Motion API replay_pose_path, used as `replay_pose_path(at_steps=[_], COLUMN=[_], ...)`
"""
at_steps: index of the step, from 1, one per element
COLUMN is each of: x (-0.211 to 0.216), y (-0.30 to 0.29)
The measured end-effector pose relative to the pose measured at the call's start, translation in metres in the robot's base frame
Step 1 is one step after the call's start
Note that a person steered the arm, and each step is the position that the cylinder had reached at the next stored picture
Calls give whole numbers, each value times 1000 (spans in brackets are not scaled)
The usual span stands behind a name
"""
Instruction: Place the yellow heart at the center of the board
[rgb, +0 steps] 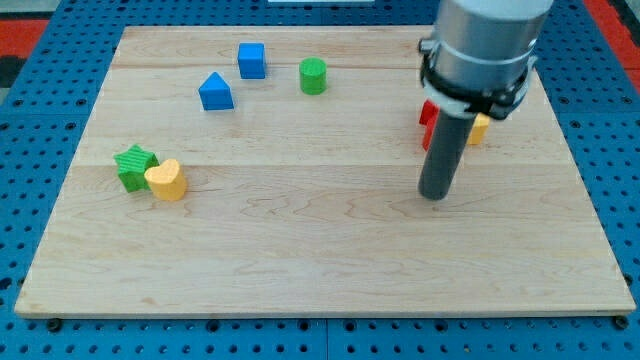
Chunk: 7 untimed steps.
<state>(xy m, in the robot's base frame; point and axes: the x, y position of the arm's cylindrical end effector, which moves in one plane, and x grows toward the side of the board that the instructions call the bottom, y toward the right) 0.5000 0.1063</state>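
The yellow heart (166, 179) lies near the board's left side, touching a green star (133, 165) on its left. My tip (433, 195) rests on the wooden board (320, 250) right of the middle, far to the right of the heart. The rod rises from it to the arm's grey body at the view's top right.
A blue house-shaped block (215, 92), a blue cube (251, 60) and a green cylinder (313, 76) sit near the top of the board. A red block (427, 120) and a yellow block (479, 129) are partly hidden behind the rod.
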Motion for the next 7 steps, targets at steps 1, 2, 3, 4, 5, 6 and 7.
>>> replay_pose_path(at_steps=[1,2,3,4,5,6,7], x=[24,28,35,16,-18,-19,-32], y=[-64,-155,-239,-304,-295,-254,-270])
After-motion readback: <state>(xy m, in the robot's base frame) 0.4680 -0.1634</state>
